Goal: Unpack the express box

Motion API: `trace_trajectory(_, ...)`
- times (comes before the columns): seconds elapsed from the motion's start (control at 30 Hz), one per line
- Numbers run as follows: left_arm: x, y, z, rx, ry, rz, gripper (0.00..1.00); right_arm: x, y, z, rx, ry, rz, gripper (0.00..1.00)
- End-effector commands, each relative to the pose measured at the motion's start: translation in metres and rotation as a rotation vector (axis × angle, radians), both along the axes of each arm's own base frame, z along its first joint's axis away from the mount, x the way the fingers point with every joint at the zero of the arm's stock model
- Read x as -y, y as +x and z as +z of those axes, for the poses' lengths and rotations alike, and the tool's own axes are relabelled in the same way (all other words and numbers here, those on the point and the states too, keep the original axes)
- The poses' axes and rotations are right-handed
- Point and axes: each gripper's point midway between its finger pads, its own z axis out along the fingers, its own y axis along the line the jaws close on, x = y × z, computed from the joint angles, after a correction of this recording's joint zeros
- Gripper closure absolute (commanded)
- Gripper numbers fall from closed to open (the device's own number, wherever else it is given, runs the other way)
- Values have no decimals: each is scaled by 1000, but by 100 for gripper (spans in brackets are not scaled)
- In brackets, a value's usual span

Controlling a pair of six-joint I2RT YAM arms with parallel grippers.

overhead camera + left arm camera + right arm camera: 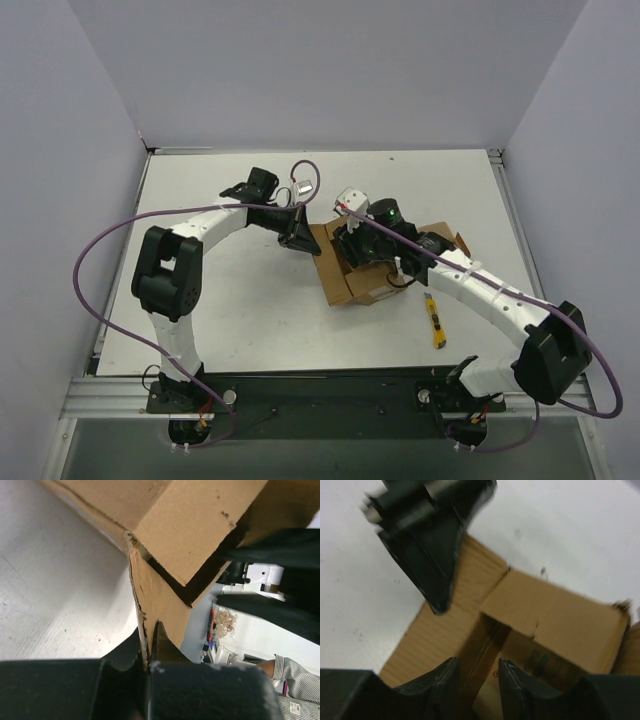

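left gripper point(149, 652) closed tight on the edge of a side flap, express box point(338, 275) mid-table point(250, 330) with flaps open, right gripper point(476, 675) above the box, fingers apart either side of a cardboard edge, yellow knife point(437, 322) right of box

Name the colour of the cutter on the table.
The cutter is yellow and black; clearest in the top external view.

bench point(250, 330): white, faintly scuffed under me | walls point(330, 70): plain pale grey panels on three sides | light: soft, even
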Motion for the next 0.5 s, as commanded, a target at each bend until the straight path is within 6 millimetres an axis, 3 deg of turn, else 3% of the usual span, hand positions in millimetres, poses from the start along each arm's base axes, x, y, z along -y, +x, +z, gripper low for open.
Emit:
trace_trajectory(0.0, -6, -8, -4, 101, 46, -41, 100, 19, 0, -48, -148, 33, -139, 65)
trace_trajectory(0.1, -15, -21, -22, 97, 101, -74, 100, 32, -1, -65, -180, 14, -166, 66)
trace_trajectory(0.17, -18, -24, -28, 92, 125, -74, 100, 32, 1, -65, -182, 41, -167, 65)
trace_trajectory(0.3, -10, -17, -15, 105, 82, -79, 100, 40, -3, -77, -206, 33, -186, 50)
trace_trajectory(0.47, 0, -5, 4, 148, 44, -73, 100, 36, -8, -83, -269, 56, -216, 43)
